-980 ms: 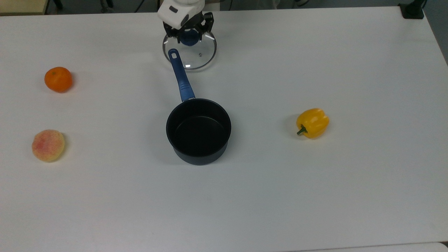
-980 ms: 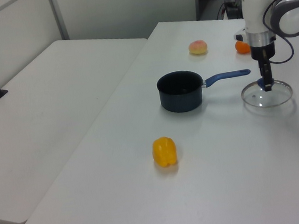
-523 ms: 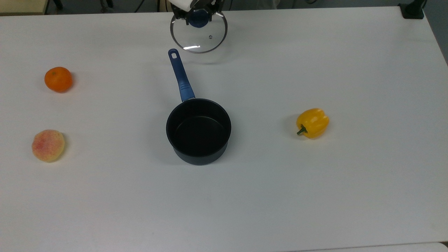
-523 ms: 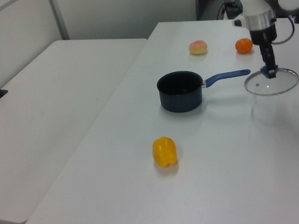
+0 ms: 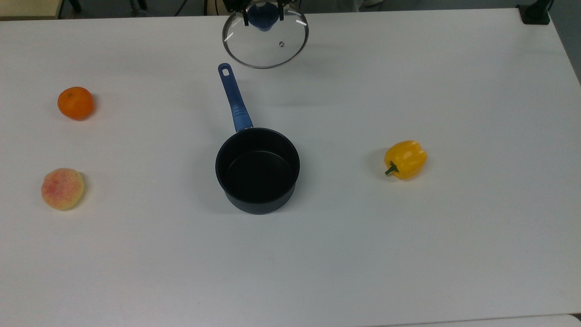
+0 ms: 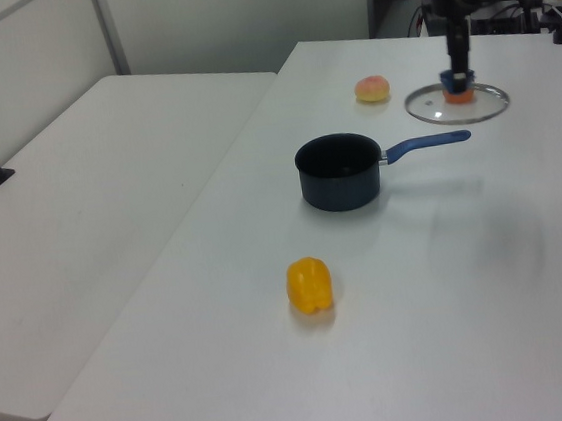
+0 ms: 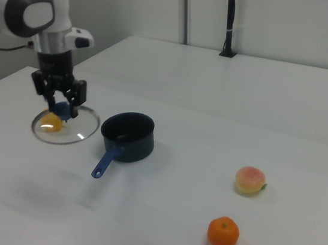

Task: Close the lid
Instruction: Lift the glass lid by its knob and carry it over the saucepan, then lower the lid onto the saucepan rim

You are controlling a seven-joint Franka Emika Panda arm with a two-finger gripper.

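Observation:
The round glass lid [image 5: 265, 43] with a metal rim hangs in the air, level, well above the table. My gripper [image 5: 263, 11] is shut on its blue knob [image 7: 63, 109]. In the left view the lid [image 6: 457, 103] floats beyond the end of the pan's handle, with my gripper [image 6: 457, 76] coming down on it from above. The right view shows the lid [image 7: 66, 126] hanging to the left of the pan. The black saucepan [image 5: 257, 169] stands open in the middle of the table, its long blue handle [image 5: 234, 98] pointing toward the lid.
An orange [image 5: 75, 103] and a peach [image 5: 62, 188] lie at the top view's left. A yellow bell pepper [image 5: 405, 159] lies at the top view's right. A second white table [image 6: 81, 221] stands alongside at the left view's left.
My gripper has lifted the lid off the table, and it now hangs high. In the left view it has risen and shifted left toward the pan's handle end.

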